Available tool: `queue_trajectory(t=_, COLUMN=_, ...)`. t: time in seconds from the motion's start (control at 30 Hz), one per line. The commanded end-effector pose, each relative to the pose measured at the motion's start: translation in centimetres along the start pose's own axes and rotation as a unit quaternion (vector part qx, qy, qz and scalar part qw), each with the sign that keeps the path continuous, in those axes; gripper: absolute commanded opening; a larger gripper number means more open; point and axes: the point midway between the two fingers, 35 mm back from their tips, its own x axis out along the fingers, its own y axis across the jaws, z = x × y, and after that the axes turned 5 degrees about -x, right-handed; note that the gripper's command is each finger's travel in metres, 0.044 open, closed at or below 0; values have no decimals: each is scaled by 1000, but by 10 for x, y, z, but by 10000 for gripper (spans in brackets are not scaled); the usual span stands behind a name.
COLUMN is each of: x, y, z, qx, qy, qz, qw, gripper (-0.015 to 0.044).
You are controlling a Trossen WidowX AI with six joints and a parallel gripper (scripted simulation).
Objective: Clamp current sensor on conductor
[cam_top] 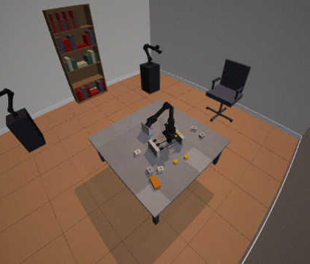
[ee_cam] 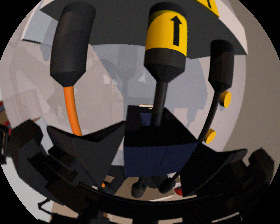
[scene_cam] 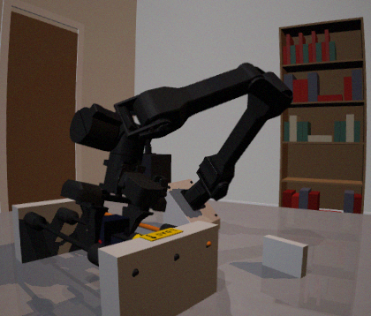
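The dark blue sensor (scene_cam: 113, 227) (ee_cam: 161, 159) sits around the middle cable (ee_cam: 161, 97), the one with the yellow arrow band (ee_cam: 166, 31). The yellow marker plate (scene_cam: 165, 234) lies on top of the near end wall of the rack; its edge shows at the top of the wrist view (ee_cam: 208, 6). My gripper (scene_cam: 112, 222) (ee_cam: 149, 127) is shut on the sensor, one finger on each side of it. The sensor's arrow and its latch cannot be made out, so I cannot tell whether it is fully closed.
An orange cable (scene_cam: 148, 227) (ee_cam: 71, 110) and a thinner black cable (ee_cam: 207, 121) run either side, close to my fingers. White end walls (cam_top: 154, 148) (scene_cam: 158, 269) hold the cables. White blocks, yellow pieces and an orange block (cam_top: 155, 182) stand elsewhere on the table.
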Motion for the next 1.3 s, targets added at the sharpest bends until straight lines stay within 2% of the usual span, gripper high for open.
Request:
queue_trajectory(t=0.0, x=0, y=0, z=0, qx=0, qy=0, qz=1, qw=1000, gripper=0)
queue_trajectory(t=0.53, x=5, y=2, z=0, qx=1, qy=-1, qz=17, qw=1000, gripper=0)
queue_trajectory(t=0.87, x=1, y=1, z=-1, qx=0, qy=-1, qz=16, qw=1000, gripper=263)
queue_trajectory(t=1.27, x=1, y=1, z=-1, qx=0, qy=-1, qz=16, qw=1000, gripper=270)
